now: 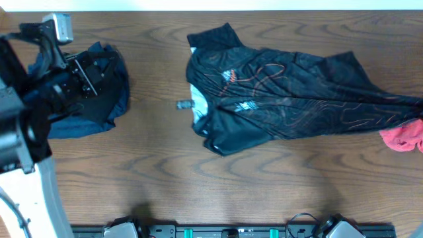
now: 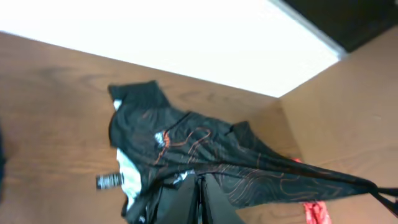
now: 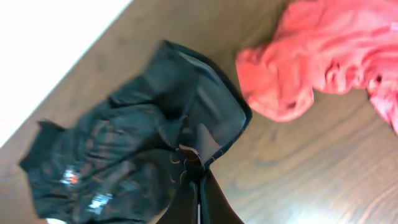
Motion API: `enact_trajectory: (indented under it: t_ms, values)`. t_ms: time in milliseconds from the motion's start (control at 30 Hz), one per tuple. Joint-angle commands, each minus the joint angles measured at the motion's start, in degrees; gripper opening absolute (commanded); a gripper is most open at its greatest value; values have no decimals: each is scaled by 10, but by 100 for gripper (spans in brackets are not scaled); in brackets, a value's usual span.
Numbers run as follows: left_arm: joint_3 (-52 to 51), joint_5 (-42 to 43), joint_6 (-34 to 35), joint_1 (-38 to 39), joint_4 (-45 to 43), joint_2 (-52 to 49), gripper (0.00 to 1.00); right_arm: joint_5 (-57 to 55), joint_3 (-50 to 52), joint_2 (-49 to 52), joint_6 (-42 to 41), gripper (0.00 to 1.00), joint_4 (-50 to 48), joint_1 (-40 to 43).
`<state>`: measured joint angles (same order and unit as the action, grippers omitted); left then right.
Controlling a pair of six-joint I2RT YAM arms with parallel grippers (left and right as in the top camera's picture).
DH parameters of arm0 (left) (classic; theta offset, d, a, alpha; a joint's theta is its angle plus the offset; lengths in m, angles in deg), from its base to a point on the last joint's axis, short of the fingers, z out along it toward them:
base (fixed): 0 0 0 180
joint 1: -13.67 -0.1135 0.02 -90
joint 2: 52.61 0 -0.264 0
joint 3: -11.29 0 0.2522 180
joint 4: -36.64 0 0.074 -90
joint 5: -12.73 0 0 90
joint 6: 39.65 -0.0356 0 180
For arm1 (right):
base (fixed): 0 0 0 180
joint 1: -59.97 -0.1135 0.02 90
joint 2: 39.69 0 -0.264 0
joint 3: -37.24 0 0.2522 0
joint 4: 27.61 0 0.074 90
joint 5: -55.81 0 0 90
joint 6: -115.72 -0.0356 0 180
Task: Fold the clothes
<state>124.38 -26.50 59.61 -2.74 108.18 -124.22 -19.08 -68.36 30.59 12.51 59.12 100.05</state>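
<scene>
On a brown wooden table (image 1: 165, 192), the right gripper (image 3: 198, 177) is seen clenched on a bunched fold of the black shirt (image 1: 277, 92). The shirt is stretched from the table's middle to its right edge, with a red garment (image 1: 402, 135) just beside it. The left gripper (image 2: 200, 186) is closed on nothing above a blue garment (image 1: 99, 112) near the left edge.
</scene>
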Motion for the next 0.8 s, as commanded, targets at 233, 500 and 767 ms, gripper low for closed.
enact_trajectory:
  t_ms: [233,500,767]
  values:
    - [-46,26,-26,22,67,-28,6,8,-10,20,-9,1,31,4]
    - [-137,-94,-76,173,66,-113,22,8,-10,57,-5,1,49,4]
    - [-179,-131,-82,294,44,-245,34,-3,-10,68,2,1,53,4]
